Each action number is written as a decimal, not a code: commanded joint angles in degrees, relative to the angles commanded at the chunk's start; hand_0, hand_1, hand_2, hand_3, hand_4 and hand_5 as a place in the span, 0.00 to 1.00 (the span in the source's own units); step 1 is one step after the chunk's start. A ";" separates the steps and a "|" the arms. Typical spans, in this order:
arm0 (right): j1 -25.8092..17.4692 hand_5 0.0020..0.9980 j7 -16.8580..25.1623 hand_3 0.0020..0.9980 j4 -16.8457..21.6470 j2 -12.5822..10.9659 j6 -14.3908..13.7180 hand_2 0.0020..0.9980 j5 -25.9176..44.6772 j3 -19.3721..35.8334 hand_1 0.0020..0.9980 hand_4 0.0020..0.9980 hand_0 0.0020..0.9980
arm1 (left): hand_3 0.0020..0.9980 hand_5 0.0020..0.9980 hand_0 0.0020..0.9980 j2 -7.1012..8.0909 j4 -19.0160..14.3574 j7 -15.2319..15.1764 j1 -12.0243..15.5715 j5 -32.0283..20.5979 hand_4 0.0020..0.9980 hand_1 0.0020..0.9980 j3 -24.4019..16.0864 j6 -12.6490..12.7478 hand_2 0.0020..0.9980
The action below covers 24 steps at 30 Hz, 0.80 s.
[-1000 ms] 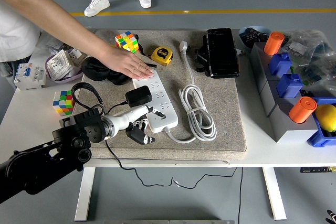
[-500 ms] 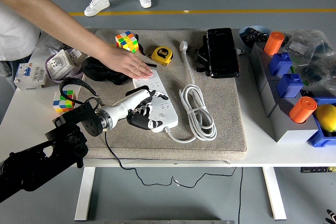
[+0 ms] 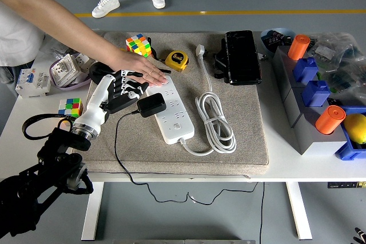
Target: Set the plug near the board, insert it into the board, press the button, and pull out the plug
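Note:
The white power strip [image 3: 174,115] lies at a slant on the grey mat [image 3: 246,135]. A black adapter plug [image 3: 152,105] sits on top of the strip near its middle, and its black cable [image 3: 117,141] trails off to the left and down. My left hand [image 3: 130,91] hovers just left of the plug with loosely spread fingers that hold nothing; whether they touch the plug is unclear. A person's hand [image 3: 137,66] reaches in from the top left and presses flat on the strip's far end. The strip's white cord [image 3: 214,121] is coiled to its right.
A Rubik's cube [image 3: 138,44], a yellow tape measure [image 3: 176,60] and a black case [image 3: 240,56] lie at the back of the mat. A second cube [image 3: 70,107] sits on the table's left. A grey box [image 3: 309,112] with blue and orange pieces stands at the right.
My left hand swung from the strip's near end, over its middle, up to the plug's left side. The plug, the strip and the person's hand stayed put.

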 joint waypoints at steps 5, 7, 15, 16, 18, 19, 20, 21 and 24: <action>0.03 0.49 0.01 0.54 -0.05 0.09 -0.03 0.66 0.01 -0.09 0.67 0.82 0.61 | 0.58 0.37 0.54 -0.12 2.48 -3.60 0.36 -3.83 0.83 0.62 -1.54 0.81 0.59; 0.06 0.49 0.03 0.54 -0.03 0.08 -0.07 0.66 -0.03 -0.09 0.67 0.82 0.61 | 0.61 0.37 0.73 -0.02 3.57 -5.08 0.50 -5.54 0.83 0.73 -2.02 1.10 0.72; -0.13 0.49 -0.04 0.54 -0.24 0.18 -0.01 0.67 0.23 -0.35 0.67 0.82 0.61 | 0.61 0.36 0.72 0.00 5.53 -6.29 1.74 -9.85 0.82 0.72 -4.18 0.55 0.70; -0.11 0.49 -0.05 0.54 -0.27 0.17 -0.01 0.67 0.25 -0.41 0.67 0.82 0.61 | 0.61 0.36 0.72 -0.01 5.54 -6.13 1.83 -9.77 0.82 0.72 -4.34 0.51 0.70; -0.04 0.49 -0.03 0.54 -0.28 0.13 -0.01 0.66 0.26 -0.41 0.67 0.82 0.61 | 0.62 0.36 0.71 0.00 5.54 -6.08 2.01 -9.50 0.82 0.71 -4.62 0.56 0.69; -0.01 0.49 -0.03 0.54 -0.29 0.13 -0.02 0.66 0.28 -0.42 0.67 0.82 0.61 | 0.62 0.36 0.71 0.02 5.52 -5.98 2.06 -9.42 0.82 0.71 -4.68 0.53 0.69; 0.01 0.49 -0.02 0.54 -0.27 0.13 -0.02 0.66 0.27 -0.42 0.67 0.82 0.61 | 0.62 0.36 0.71 0.08 5.52 -5.92 2.09 -9.44 0.82 0.71 -4.69 0.53 0.69; 0.05 0.49 0.00 0.54 -0.26 0.13 -0.03 0.66 0.27 -0.42 0.67 0.82 0.61 | 0.62 0.36 0.71 0.14 5.53 -5.92 2.10 -9.41 0.82 0.71 -4.70 0.56 0.69; 0.18 0.49 0.03 0.54 -0.25 0.17 -0.05 0.67 0.34 -0.47 0.67 0.82 0.61 | 0.61 0.36 0.72 0.36 5.60 -5.68 2.09 -9.37 0.82 0.70 -4.73 0.54 0.68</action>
